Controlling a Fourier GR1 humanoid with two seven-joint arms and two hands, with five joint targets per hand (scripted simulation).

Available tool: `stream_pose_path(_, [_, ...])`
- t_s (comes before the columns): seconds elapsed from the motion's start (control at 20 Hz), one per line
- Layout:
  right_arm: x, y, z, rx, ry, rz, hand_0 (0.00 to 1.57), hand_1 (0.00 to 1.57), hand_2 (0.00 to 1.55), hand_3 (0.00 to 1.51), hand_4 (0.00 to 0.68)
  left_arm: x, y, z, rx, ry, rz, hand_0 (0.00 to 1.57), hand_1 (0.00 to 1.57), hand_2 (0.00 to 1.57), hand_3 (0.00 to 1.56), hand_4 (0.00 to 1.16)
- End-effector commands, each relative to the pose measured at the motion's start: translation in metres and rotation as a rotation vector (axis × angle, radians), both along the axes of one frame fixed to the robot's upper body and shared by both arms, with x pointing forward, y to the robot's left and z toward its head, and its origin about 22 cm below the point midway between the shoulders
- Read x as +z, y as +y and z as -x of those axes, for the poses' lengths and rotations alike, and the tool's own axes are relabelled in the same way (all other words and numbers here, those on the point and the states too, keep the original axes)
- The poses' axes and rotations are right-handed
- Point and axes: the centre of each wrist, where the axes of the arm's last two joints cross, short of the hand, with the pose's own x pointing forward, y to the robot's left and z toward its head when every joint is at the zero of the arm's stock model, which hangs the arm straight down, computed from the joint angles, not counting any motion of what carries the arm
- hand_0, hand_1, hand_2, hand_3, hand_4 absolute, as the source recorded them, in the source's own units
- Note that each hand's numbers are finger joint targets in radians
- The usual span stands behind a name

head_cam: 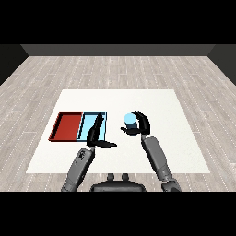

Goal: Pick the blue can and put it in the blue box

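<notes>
Just right of frame centre, the right hand (141, 123) curls round the upright blue can (130, 122), apparently lifted for carrying left to the light blue tray (87, 121), where the left hand (96, 133) hovers straight-fingered.

No text, label, brand, number or sign can be read anywhere. The blue can (130, 121) shows only plain colour, and the red tray (66, 126) and the light blue tray (90, 121) carry no marking.
</notes>
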Motion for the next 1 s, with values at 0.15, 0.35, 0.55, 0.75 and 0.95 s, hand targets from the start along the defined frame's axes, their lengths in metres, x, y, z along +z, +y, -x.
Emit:
stream_pose_path(0.15, [-0.008,0.006,0.009,0.060,-0.002,-0.026,1.46,1.46,1.47,1.38,0.551,-0.022,-0.023,-0.005,-0.056,0.026,-0.015,0.00,0.00,0.00,0.00,0.00])
stream_pose_path(0.35, [0.012,0.032,0.007,0.057,0.024,-0.020,1.44,1.44,1.46,1.37,0.554,-0.017,-0.038,-0.001,-0.065,0.050,-0.034,0.00,0.00,0.00,0.00,0.00])
stream_pose_path(0.55, [0.000,0.031,0.021,0.076,-0.004,-0.032,1.43,1.43,1.46,1.37,0.559,-0.041,-0.022,-0.018,-0.035,0.070,-0.025,0.00,0.00,0.00,0.00,0.00])
stream_pose_path(0.75, [-0.004,0.031,0.022,0.099,-0.007,-0.046,1.44,1.44,1.47,1.38,0.560,-0.025,-0.028,-0.021,-0.048,0.091,-0.005,0.00,0.00,0.00,0.00,0.00])
stream_pose_path(0.95, [-0.008,0.051,0.024,0.119,0.002,-0.059,1.44,1.44,1.46,1.36,0.553,-0.027,-0.051,-0.025,-0.043,0.101,-0.021,0.00,0.00,0.00,0.00,0.00])
